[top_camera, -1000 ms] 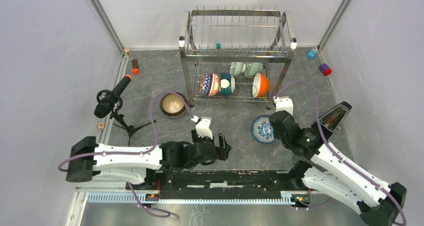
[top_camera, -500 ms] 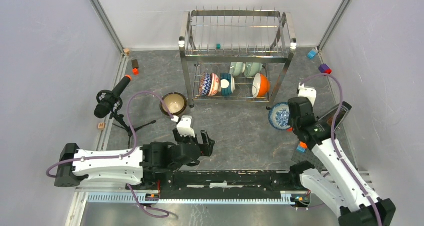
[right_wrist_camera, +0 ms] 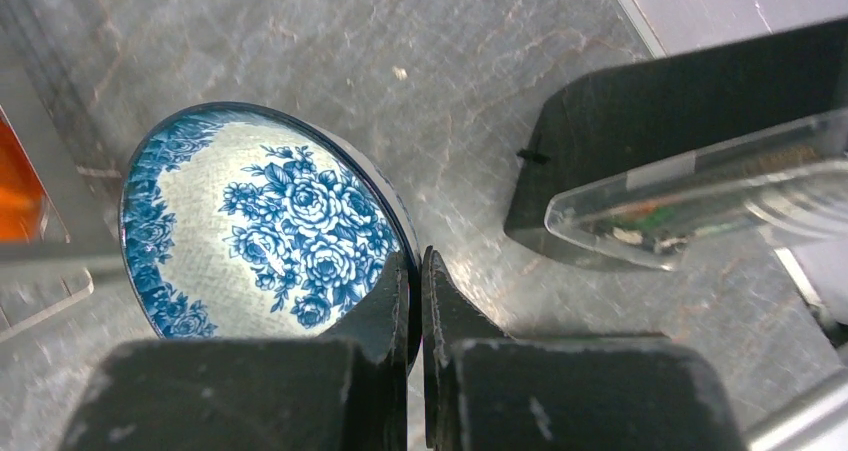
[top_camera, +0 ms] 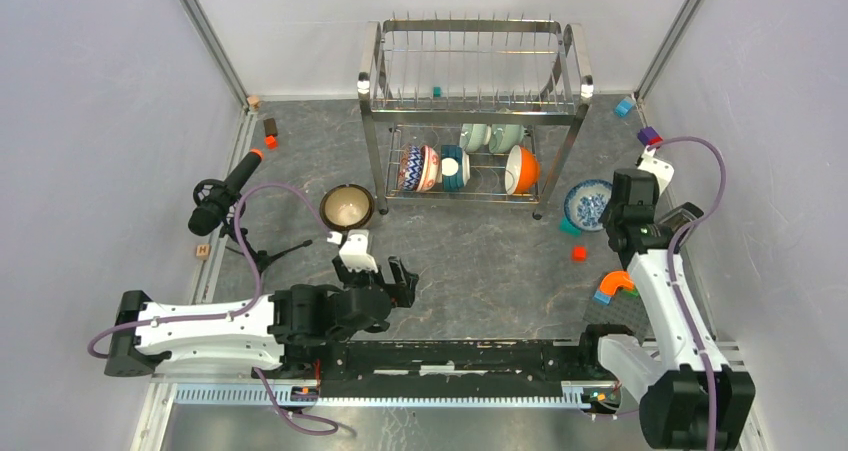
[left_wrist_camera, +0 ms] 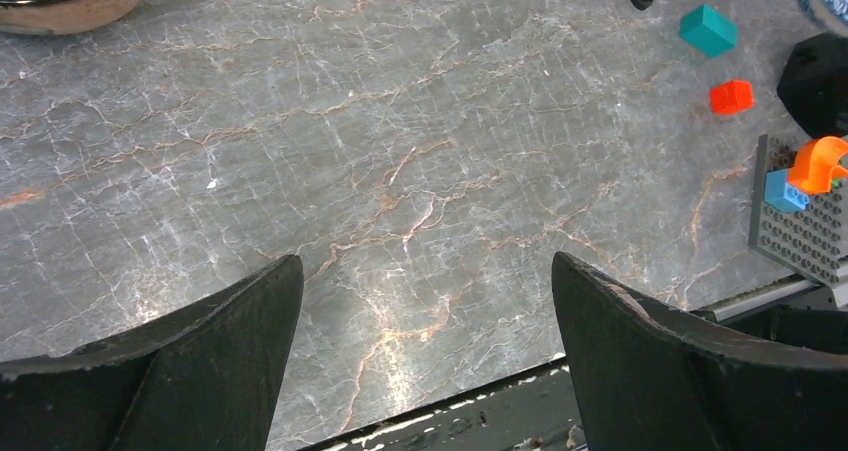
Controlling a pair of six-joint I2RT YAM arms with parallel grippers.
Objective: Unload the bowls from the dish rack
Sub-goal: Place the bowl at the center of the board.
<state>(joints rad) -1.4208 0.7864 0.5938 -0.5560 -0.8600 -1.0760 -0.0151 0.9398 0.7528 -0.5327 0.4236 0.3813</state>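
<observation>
**Ana:** From the camera above, where are the bowls?

**Ben:** The dish rack (top_camera: 470, 111) stands at the far side of the table (top_camera: 480, 261). On its lower tier several bowls stand on edge, among them a patterned bowl (top_camera: 418, 167) at the left and an orange bowl (top_camera: 522, 169) at the right. The brown bowl (top_camera: 346, 207) sits on the table, left of the rack. The blue-and-white bowl (top_camera: 588, 203) is right of the rack, at the right gripper (top_camera: 612, 209).

**Ana:** And the left gripper (top_camera: 400, 276)?

**Ben:** It is near the middle, close to the brown bowl. In its wrist camera the jaws stand wide apart with only bare table between them. The brown bowl's edge shows at the far left, and a teal block (left_wrist_camera: 708, 29) and a red block (left_wrist_camera: 732, 96) at the far right.

**Ana:** What does the right wrist camera show?

**Ben:** The two fingers are pressed together on the rim of the blue-and-white bowl, at its right edge. Whether the bowl touches the table, I cannot tell.
</observation>
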